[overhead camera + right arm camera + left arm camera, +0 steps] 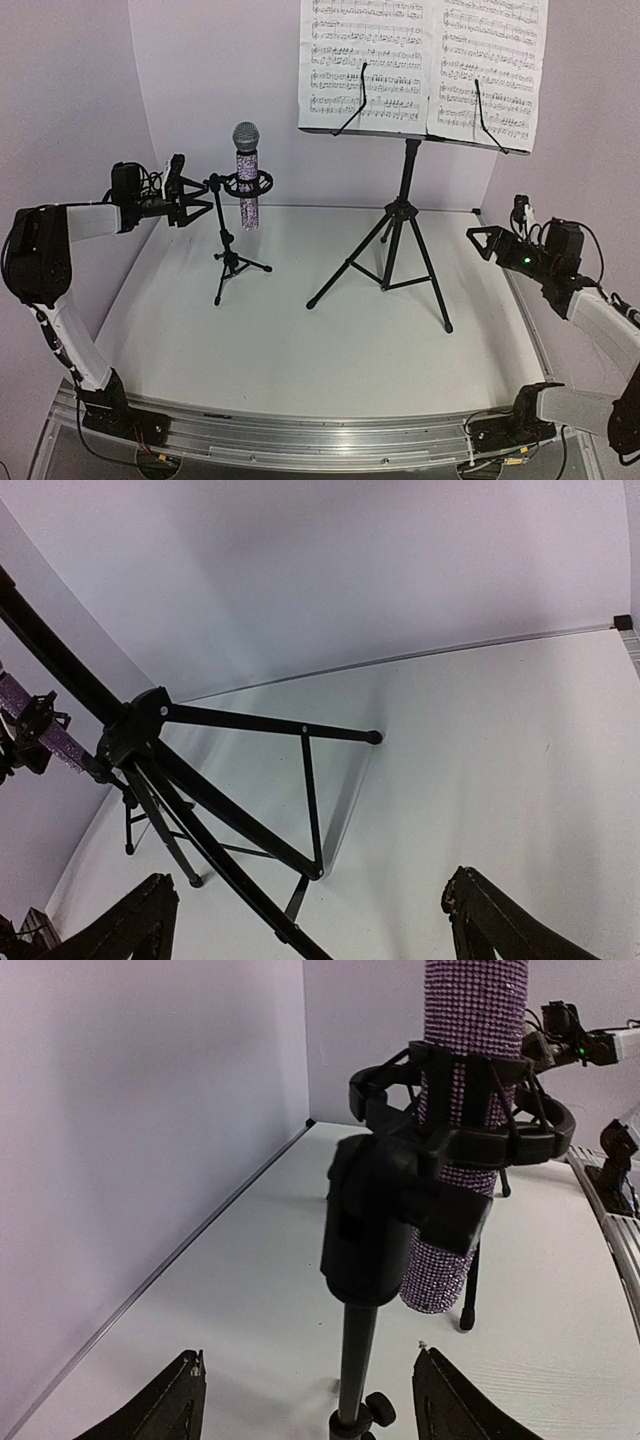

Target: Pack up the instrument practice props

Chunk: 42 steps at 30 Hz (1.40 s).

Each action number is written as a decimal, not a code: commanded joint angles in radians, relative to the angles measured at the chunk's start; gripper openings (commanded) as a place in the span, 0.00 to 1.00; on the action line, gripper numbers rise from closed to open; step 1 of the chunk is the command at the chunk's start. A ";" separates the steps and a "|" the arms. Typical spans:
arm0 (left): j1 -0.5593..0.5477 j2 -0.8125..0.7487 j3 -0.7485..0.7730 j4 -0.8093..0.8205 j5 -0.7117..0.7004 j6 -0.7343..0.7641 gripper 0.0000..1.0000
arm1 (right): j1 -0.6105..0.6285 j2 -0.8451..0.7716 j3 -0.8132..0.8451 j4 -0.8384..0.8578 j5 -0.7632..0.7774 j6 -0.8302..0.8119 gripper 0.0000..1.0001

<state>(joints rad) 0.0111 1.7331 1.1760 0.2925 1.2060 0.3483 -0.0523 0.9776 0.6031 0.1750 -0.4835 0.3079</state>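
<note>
The glittery purple-silver microphone stands upright in the clip of the small black tripod mic stand at the back left. My left gripper is open just left of the stand's pole; in the left wrist view the pole rises between my open fingertips, with the microphone behind it. White sheet-music pages rest on the tall black music stand in the middle. My right gripper is open, right of that stand; its legs show in the right wrist view.
The white table is bounded by purple-white walls at the back and sides. A metal rail runs along the near edge, with both arm bases on it. The right arm shows far off in the left wrist view.
</note>
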 commanded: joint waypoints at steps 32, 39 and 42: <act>-0.168 -0.316 -0.275 0.123 -0.565 -0.300 0.00 | 0.520 0.107 0.575 -0.540 0.346 0.052 0.90; -0.288 -0.500 -0.483 0.181 -0.761 -0.319 0.00 | 0.866 0.251 0.755 -0.683 0.470 0.100 0.86; -0.306 -0.523 -0.514 0.181 -0.808 -0.329 0.00 | 1.012 0.346 0.813 -0.689 0.510 0.051 0.87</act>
<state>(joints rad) -0.2668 1.2637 0.6992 0.4052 0.5131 0.0700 0.7946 1.2269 1.3268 -0.4861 -0.0669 0.3899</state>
